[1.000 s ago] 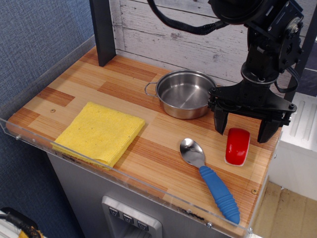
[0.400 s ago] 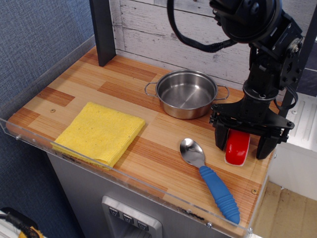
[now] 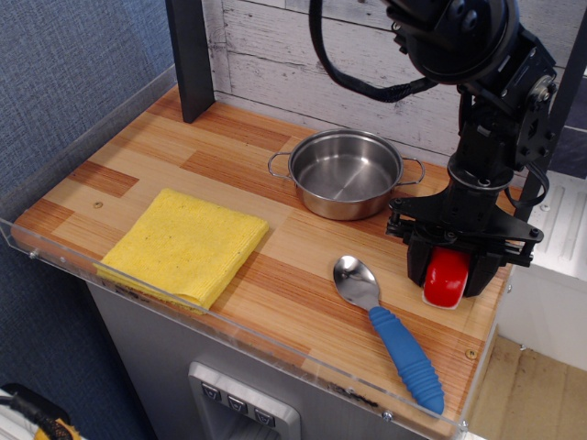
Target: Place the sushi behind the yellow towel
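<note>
the gripper [image 3: 449,273] has dropped from above the sushi [image 3: 447,278] and drawn its fingers in from wide apart until they press both sides of the piece, so the grasp looks made and lifting should come next. the sushi, glossy red on a white base, sits at the right of the table [image 3: 229,156] by the spoon [image 3: 385,325], well apart from the yellow towel [image 3: 186,244].

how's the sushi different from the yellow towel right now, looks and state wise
The sushi is small, glossy red and rounded; the yellow towel is much larger, flat, matte and woven. The sushi sits at the table's right end between the end effector fingers, which have closed in on it; the towel lies untouched at the front left. The sushi is by the spoon; the towel has nothing close by. Both rest on the wooden table.
</note>
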`<state>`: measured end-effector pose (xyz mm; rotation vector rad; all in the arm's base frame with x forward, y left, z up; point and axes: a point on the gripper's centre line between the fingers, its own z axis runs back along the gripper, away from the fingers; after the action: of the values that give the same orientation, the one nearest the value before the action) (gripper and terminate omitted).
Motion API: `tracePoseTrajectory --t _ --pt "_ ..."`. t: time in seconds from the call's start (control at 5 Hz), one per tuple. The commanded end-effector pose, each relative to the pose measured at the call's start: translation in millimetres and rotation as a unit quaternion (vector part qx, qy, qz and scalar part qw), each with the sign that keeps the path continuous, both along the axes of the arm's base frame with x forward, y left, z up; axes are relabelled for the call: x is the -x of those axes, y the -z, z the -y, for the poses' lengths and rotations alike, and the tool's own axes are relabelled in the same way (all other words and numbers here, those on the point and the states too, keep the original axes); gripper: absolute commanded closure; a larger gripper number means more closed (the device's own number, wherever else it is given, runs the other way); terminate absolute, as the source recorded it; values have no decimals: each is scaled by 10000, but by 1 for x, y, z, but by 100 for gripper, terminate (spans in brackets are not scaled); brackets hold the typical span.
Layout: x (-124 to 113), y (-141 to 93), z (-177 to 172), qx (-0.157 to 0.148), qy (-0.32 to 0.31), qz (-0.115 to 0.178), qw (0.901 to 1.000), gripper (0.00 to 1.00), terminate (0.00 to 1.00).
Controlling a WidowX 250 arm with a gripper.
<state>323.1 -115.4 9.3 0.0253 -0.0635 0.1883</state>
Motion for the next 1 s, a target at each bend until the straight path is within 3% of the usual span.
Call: tracePoseTrajectory --t 0.0,0.4,0.8 --pt "-3 -26 -5 150 -178 331 9992 100 0" --pt "-3 -72 -19 10 -406 552 9976 100 0" --pt "0 -97 -57 -169 -522 381 9978 100 0"
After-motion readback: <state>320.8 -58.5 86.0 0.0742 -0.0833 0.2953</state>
